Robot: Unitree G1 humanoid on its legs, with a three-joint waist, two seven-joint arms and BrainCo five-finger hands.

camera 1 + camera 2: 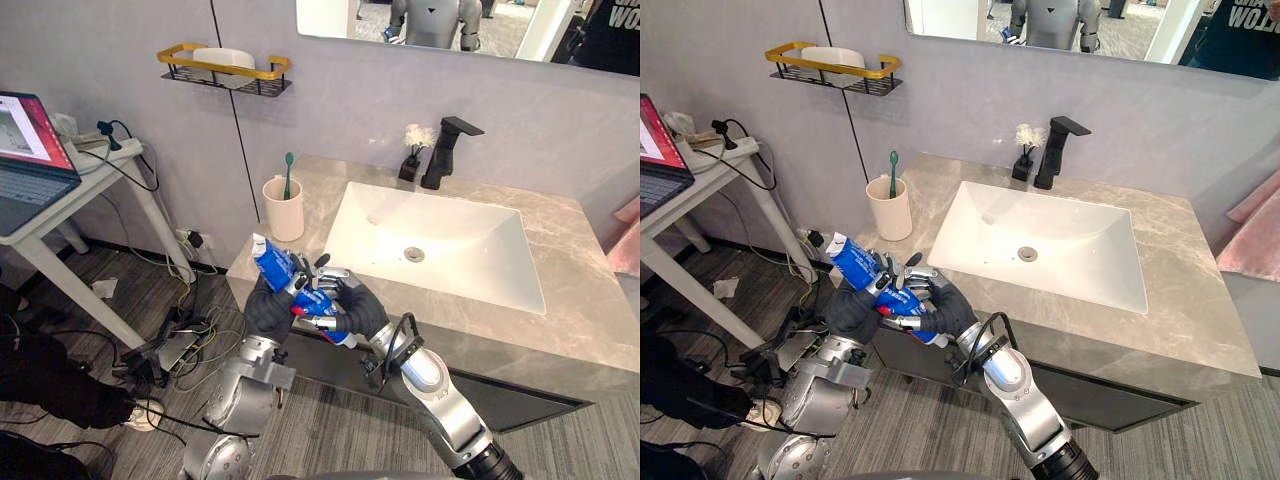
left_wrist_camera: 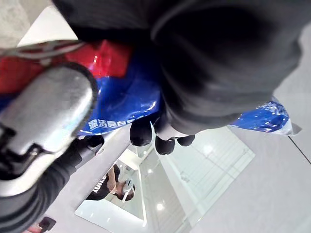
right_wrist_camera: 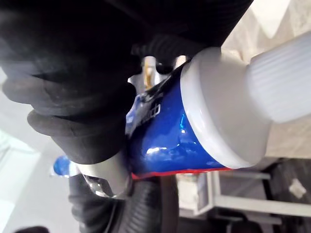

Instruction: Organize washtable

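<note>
A blue and red toothpaste tube (image 1: pixel 280 265) with a white cap (image 3: pixel 286 82) is held in the air just off the counter's left front corner. My left hand (image 1: pixel 266 310) has its fingers curled round the tube's middle (image 2: pixel 121 97). My right hand (image 1: pixel 362 308) grips the cap end of the tube (image 3: pixel 165 141) from the other side, so both hands are shut on it. The flat crimped end points up and left. Behind the hands, a cream cup (image 1: pixel 283 210) with a green toothbrush (image 1: pixel 289 172) stands on the marble counter (image 1: pixel 570 320).
A white sink basin (image 1: pixel 470 270) takes up the counter's middle, with a black faucet (image 1: pixel 445 152) and a small vase of white flowers (image 1: pixel 413 150) behind it. A wall shelf (image 1: pixel 225 70) hangs at upper left. A side table with a laptop (image 1: pixel 25 150) stands left; cables lie on the floor.
</note>
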